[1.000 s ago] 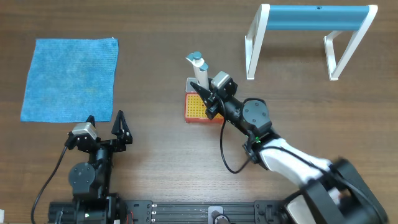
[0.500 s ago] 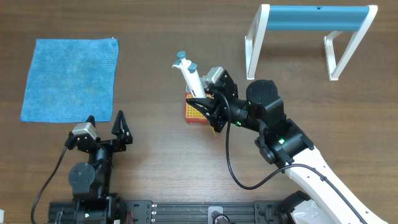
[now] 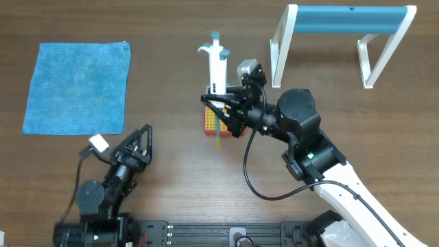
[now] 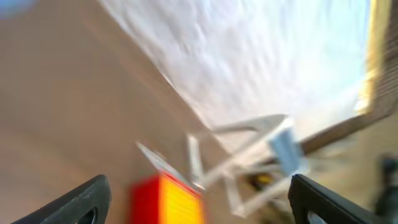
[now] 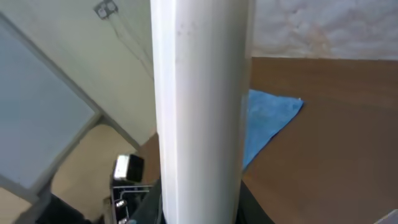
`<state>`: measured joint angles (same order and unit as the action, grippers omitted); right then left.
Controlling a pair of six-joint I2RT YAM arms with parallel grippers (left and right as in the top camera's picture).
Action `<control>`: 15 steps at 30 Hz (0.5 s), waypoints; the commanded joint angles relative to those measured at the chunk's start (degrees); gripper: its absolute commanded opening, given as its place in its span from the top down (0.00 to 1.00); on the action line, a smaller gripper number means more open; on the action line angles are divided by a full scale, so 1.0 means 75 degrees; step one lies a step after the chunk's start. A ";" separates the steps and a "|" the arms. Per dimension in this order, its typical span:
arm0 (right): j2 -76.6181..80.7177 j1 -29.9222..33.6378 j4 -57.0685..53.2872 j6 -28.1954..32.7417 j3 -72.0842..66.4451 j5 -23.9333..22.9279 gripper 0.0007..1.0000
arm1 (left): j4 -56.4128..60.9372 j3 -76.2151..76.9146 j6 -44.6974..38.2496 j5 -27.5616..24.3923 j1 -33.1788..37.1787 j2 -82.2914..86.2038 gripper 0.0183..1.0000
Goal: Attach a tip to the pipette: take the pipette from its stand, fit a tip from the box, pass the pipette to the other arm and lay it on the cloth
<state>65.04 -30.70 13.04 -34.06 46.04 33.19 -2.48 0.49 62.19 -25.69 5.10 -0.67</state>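
My right gripper is shut on the white pipette, which stands upright near the red and yellow tip box. A thin yellow tip hangs at the pipette's lower end, just past the box's front edge. The pipette's body runs close in front of the right wrist camera. The blue cloth lies flat at the far left, and its corner is seen behind the pipette. My left gripper stands open near the table's front, turned toward the tip box, with nothing between its fingers.
The white and blue pipette stand is at the back right, also seen as a blurred stand in the left wrist view. The left arm's wrist sits low at the table's front. Bare wooden table lies between cloth and box.
The right gripper has swung the pipette upright and lifted it, now with a yellow tip on its end. The left arm has turned and tilted toward the tip box.
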 commanded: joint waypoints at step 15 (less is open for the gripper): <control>-0.0041 0.0020 -0.0003 -0.0915 0.0099 0.1268 0.92 | 0.3812 0.5890 0.0414 -0.6452 -0.0125 -0.7600 0.08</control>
<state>65.04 -30.70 12.69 -40.49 46.09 40.51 25.71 31.64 75.00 -55.07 5.13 -45.28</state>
